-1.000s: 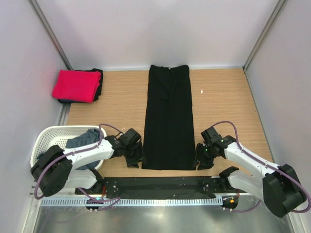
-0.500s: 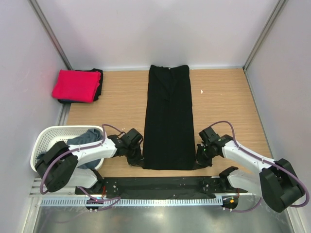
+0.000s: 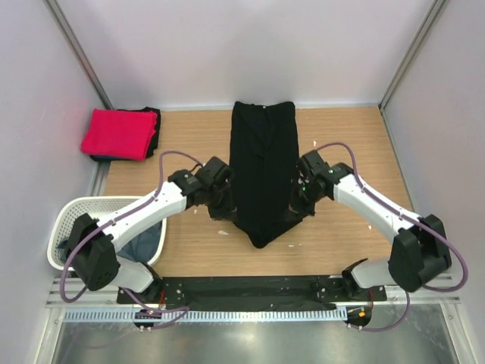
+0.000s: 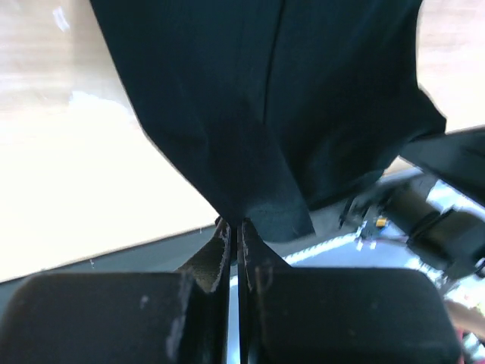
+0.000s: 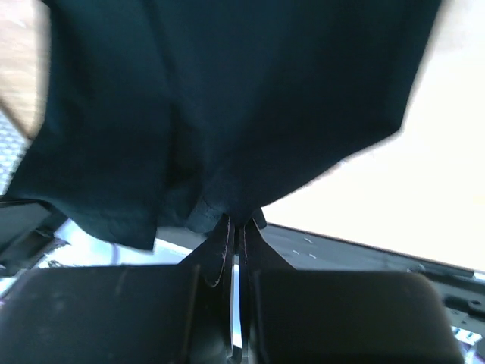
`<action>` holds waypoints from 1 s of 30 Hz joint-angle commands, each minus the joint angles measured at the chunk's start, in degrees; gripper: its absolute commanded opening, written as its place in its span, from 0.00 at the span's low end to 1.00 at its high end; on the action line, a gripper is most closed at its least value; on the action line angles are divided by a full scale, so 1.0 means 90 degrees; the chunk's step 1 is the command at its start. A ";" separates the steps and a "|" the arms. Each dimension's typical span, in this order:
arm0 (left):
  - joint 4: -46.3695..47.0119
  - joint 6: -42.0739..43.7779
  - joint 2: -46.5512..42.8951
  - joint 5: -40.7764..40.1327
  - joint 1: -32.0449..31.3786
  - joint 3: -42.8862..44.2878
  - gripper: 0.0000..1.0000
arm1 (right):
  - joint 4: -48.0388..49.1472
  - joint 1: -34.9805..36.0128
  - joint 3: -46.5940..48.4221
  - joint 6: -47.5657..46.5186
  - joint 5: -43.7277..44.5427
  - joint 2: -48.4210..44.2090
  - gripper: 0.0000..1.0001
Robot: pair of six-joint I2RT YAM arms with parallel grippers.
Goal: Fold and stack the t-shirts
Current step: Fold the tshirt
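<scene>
Far left of the black t-shirt stands a white lattice basket, with a slate grey-blue t-shirt bundled inside it. Beyond the basket, in the back corner to the left of the black t-shirt, a bright red t-shirt lies folded on top of a dark folded cloth.

No writing can be read anywhere. A tiny pale speck at the far end of the black t-shirt is too small to make out.

The left gripper pinches the black t-shirt's left edge. In the left wrist view its fingers are pressed together with a fold of black cloth caught between the tips.

The black t-shirt lies lengthwise down the middle of the wooden table. Its far end is flat near the back wall, and its near end is held up and sags to a point between the two arms.

The right gripper grips the right edge in the same way — jaws closed tight on the cloth. Both arms cover part of the shirt's edges.

A white fleck lies on the table to the right of the black t-shirt.

Count — three t-shirts, one dark cloth, one basket, two grippers.
</scene>
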 commanded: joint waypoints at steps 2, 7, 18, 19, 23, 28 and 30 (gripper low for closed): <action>-0.0764 0.0878 0.0712 -0.0269 0.0678 0.0939 0.00 | -0.0466 -0.0235 0.1420 -0.0363 0.0264 0.0735 0.01; -0.0716 0.1377 0.1514 -0.0055 0.1304 0.1905 0.00 | -0.0448 -0.1114 0.2358 -0.0735 0.0323 0.1564 0.01; -0.0696 0.2139 0.3428 0.0423 0.2222 0.4084 0.00 | 0.0265 -0.1652 0.4214 -0.1155 -0.0069 0.3284 0.01; -0.0677 0.2178 0.3555 0.0530 0.2320 0.4375 0.00 | 0.0256 -0.1671 0.4398 -0.1213 0.0058 0.3411 0.01; -0.0735 0.2461 0.4296 0.0648 0.2389 0.5040 0.00 | 0.0226 -0.1818 0.4654 -0.1243 0.0127 0.3861 0.01; -0.0842 0.2725 0.4796 0.0464 0.2418 0.5529 0.00 | 0.0226 -0.2033 0.4898 -0.1370 0.0118 0.4291 0.01; -0.0901 0.2910 0.4942 0.0239 0.2467 0.5744 0.00 | 0.0216 -0.2091 0.5015 -0.1390 0.0127 0.4408 0.01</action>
